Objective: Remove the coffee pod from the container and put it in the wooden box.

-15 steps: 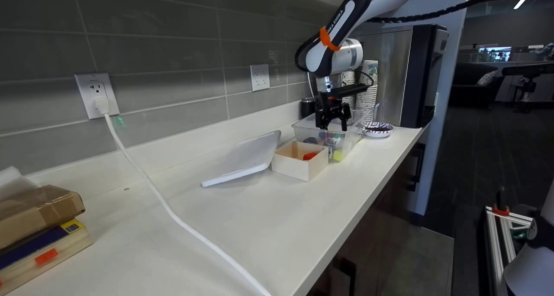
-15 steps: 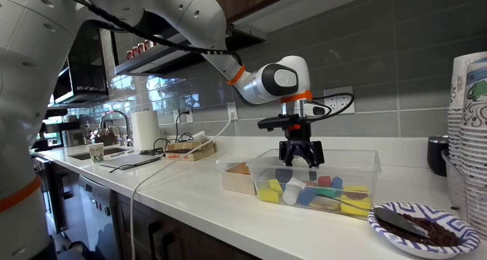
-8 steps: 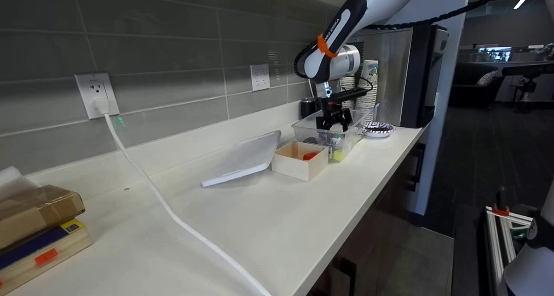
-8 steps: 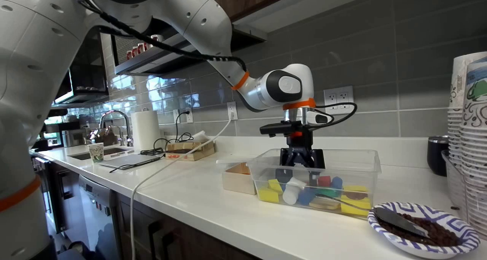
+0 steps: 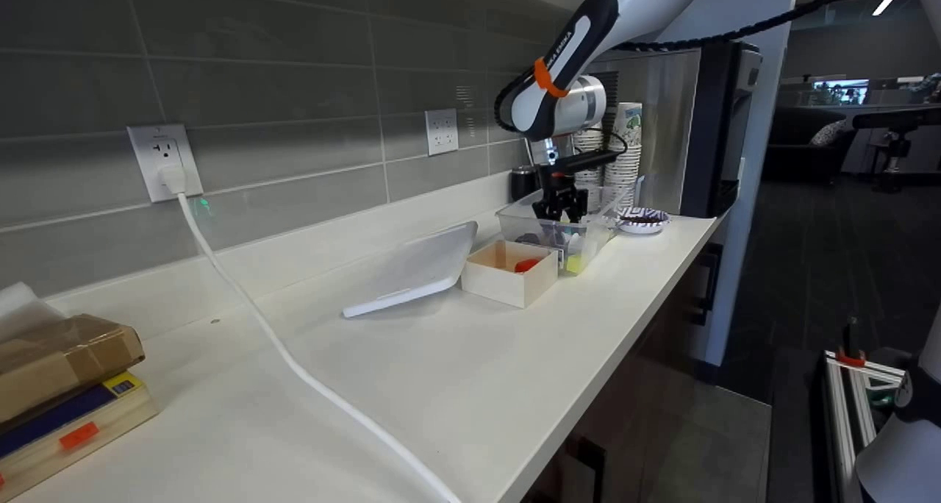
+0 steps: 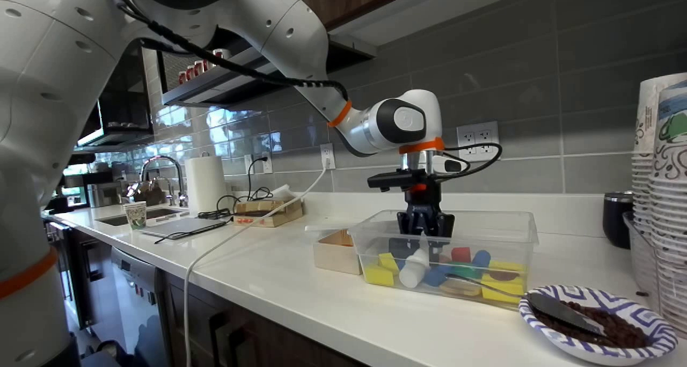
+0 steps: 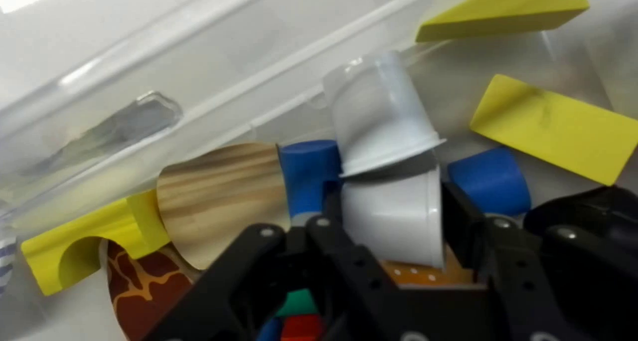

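Note:
The clear plastic container (image 6: 502, 233) holds two white coffee pods among toy blocks. My gripper (image 7: 393, 211) reaches down inside it, its fingers closing on the lower coffee pod (image 7: 391, 219), one pad at the pod's base and one at its rim. Against that pod leans another white pod (image 7: 381, 111), near the container's wall. In an exterior view a white pod (image 6: 413, 270) shows through the clear side, just below the gripper (image 6: 424, 251). The pale wooden box (image 5: 507, 286) stands beside the container, with a red thing (image 5: 526, 265) inside.
Yellow blocks (image 7: 553, 129), blue blocks (image 7: 491, 181) and a round wooden piece (image 7: 224, 196) crowd the pods. A patterned bowl (image 6: 590, 351) and stacked paper cups (image 6: 668, 222) stand near the container. A white lid (image 5: 419, 268) leans by the wooden box; a white cable (image 5: 294, 363) crosses the counter.
My gripper has come down into the container and its fingers are closing on a coffee pod. The white pod and the red and blue blocks nearby have shifted slightly.

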Motion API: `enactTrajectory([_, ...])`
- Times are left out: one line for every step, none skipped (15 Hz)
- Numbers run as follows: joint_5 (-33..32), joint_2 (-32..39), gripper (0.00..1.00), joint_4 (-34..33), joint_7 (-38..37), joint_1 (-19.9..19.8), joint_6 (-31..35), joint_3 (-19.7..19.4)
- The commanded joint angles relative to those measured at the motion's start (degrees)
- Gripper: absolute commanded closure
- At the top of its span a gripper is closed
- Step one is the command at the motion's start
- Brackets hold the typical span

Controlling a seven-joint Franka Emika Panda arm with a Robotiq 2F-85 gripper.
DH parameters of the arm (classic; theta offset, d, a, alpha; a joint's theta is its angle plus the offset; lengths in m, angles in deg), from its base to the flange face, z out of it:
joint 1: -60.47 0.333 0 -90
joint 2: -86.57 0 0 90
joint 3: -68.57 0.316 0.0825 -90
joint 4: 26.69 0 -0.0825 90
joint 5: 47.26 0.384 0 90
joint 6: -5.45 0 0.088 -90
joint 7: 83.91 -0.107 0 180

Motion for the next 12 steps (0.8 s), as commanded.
enactTrajectory([1.18,1.20,0.76,-1.83,-0.27,-0.83,-1.01,0.76])
enactTrajectory([1.19,1.22,0.76,-1.85,-0.21,-0.86,-1.05,0.78])
enactTrajectory([1.25,1.22,0.76,-1.85,-0.17,-0.89,-1.07,0.81])
enactTrajectory([1.23,0.94,0.76,-1.64,-0.11,-0.88,-1.06,0.81])
enactTrajectory([1.17,0.53,0.77,-1.37,-0.06,-0.84,-1.03,0.80])
enactTrajectory([0.97,-0.38,0.77,-0.73,-0.43,-0.68,-0.30,0.63])
enactTrajectory([0.83,-1.28,0.77,-0.10,-0.41,-0.64,0.17,0.54])
enactTrajectory([0.75,-2.00,0.77,0.34,-0.46,-0.62,0.60,0.44])
enactTrajectory([0.80,-3.01,0.77,0.95,-0.65,-0.60,1.06,0.34])
enactTrajectory([0.84,-3.90,0.77,1.48,-0.69,-0.62,1.75,0.30])
enactTrajectory([0.89,-4.73,0.77,1.86,-0.70,-0.63,2.27,0.30])
enactTrajectory([0.92,-5.44,0.77,2.10,-0.74,-0.63,2.60,0.30])
